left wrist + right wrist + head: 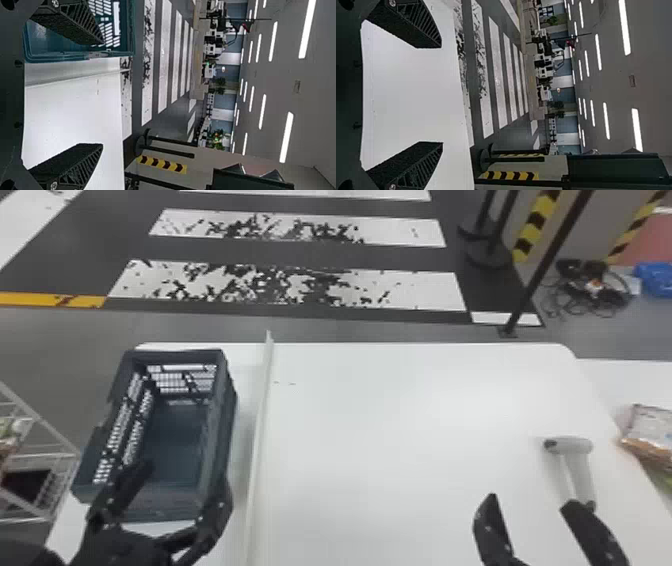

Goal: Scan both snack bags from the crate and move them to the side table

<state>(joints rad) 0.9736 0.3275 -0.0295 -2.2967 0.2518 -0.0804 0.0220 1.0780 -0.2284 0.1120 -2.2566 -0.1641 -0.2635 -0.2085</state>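
White desk (400, 415) spans the lower frame. Left end effector (185, 475), bottom left, and right end effector (530, 500), bottom right, gape unloaded. Crate (175, 354), left, shows no bag; snack bag (650, 435), right edge. Transfer looks finished; next, withdraw.

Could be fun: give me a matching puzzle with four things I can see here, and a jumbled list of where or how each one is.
1. Crate
2. Snack bag
3. Left claw
4. Scanner

A. Pale grey, with a slim handle
B. Farthest to the right of the four
C. Dark, left of the thin raised strip on the white table
D. At the near end of the crate, fingers spread apart

Right pairs: 1-C, 2-B, 3-D, 4-A
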